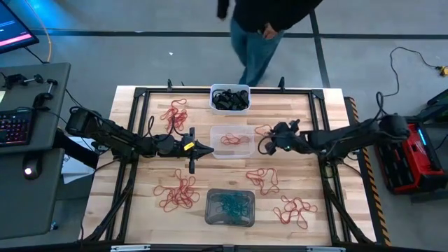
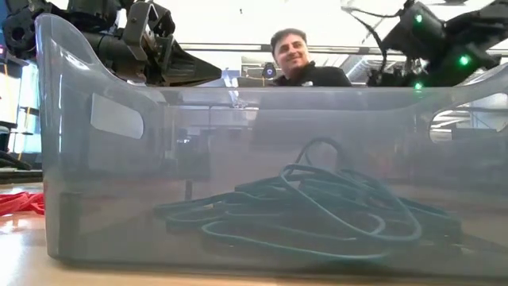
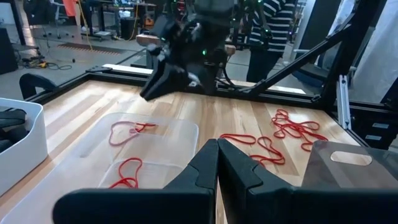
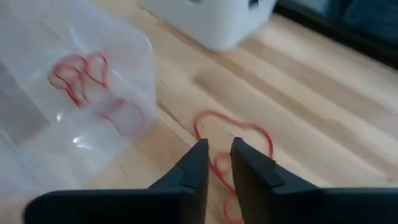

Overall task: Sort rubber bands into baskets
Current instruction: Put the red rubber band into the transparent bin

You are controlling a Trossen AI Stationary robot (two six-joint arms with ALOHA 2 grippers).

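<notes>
From above, a wooden table [image 1: 140, 196] holds three baskets in a line down its middle: a white basket [image 1: 229, 99] of black bands at the far edge, a clear basket [image 1: 232, 141] with a few red bands in the centre, and a grey basket [image 1: 230, 208] of teal bands at the near edge. Loose red rubber bands [image 1: 179, 193] lie in clumps left and right of the baskets. The right gripper [image 1: 264, 144] sits just right of the clear basket, over a red band there. The left gripper [image 1: 208, 150] waits just left of the same basket. A person [image 1: 262, 28] stands beyond the far edge.

From table height, the grey basket fills the view, its teal bands [image 2: 317, 210] heaped inside. Both arms hang above it.

From the left wrist, the left gripper's fingers [image 3: 205, 171] are pressed together, holding nothing. The clear basket lies just ahead of them.

From the right wrist, the fingers [image 4: 199, 168] stand slightly apart with a strand of a red band [image 4: 233, 146] lying between them on the wood, beside the clear basket's wall [image 4: 140, 74]. They do not pinch it.

To do this step well, the fingers should probably close fully on that one strand at table level, then lift straight up before crossing the basket rim, so the band neither slips nor snags the wall.
</notes>
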